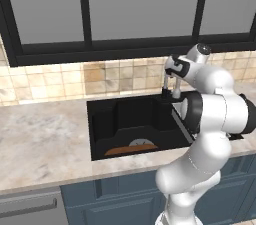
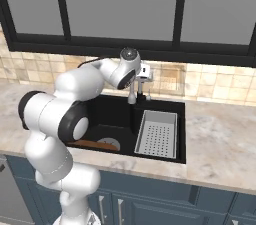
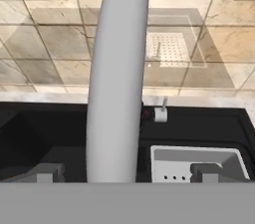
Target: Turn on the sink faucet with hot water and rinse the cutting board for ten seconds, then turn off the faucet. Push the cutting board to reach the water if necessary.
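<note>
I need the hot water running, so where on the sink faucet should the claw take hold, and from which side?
Grip the small lever handle beside the sink faucet, not the spout. In the hand view it stands to the right of the spout, a thin stalk rising from a short barrel. The open claw now straddles the spout, so shift toward the strainer tray side and close across the stalk, probably from the front.

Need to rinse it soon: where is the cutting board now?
The cutting board lies flat on the sink floor at its front edge, beside the round drain, left of the strainer tray.

The cutting board (image 1: 131,149) shows as a thin sliver behind the near wall of the sink (image 1: 100,155), the arm hides much of the sink faucet (image 2: 132,94), and its spout's top is cut off in the hand view.
</note>
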You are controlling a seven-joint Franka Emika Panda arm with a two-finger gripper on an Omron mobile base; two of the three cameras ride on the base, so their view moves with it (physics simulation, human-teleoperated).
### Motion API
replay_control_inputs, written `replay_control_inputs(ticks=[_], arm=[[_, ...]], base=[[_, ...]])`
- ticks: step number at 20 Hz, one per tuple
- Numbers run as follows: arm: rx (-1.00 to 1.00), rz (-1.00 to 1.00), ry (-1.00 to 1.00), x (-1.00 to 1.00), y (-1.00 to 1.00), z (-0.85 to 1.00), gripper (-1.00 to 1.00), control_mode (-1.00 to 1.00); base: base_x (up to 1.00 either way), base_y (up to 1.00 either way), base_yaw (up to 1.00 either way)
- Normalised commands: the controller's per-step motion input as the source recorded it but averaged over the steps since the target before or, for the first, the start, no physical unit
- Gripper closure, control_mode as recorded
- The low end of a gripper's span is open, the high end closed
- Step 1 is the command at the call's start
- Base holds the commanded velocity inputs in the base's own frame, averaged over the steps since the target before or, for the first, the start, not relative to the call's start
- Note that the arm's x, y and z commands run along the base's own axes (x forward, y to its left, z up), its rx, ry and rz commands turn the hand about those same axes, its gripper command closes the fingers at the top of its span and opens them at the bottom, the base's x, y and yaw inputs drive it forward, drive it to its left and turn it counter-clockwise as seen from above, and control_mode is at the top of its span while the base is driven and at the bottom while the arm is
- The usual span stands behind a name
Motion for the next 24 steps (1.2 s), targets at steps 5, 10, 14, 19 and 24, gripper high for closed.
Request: replay_control_inputs(ticks=[5, 10, 14, 19, 24], arm=[[0.0, 0.0, 0.0, 0.09, 0.28, -0.02, -1.0, -1.0], [0.0, 0.0, 0.0, 0.15, 0.29, -0.02, -1.0, -1.0], [0.0, 0.0, 0.0, 0.16, 0.31, 0.0, -1.0, -1.0], [0.0, 0.0, 0.0, 0.17, 0.34, 0.0, -1.0, -1.0], [0.0, 0.0, 0.0, 0.17, 0.34, 0.0, -1.0, -1.0]], base=[[0.0, 0.0, 0.0], [0.0, 0.0, 0.0], [0.0, 0.0, 0.0], [0.0, 0.0, 0.0], [0.0, 0.0, 0.0]])
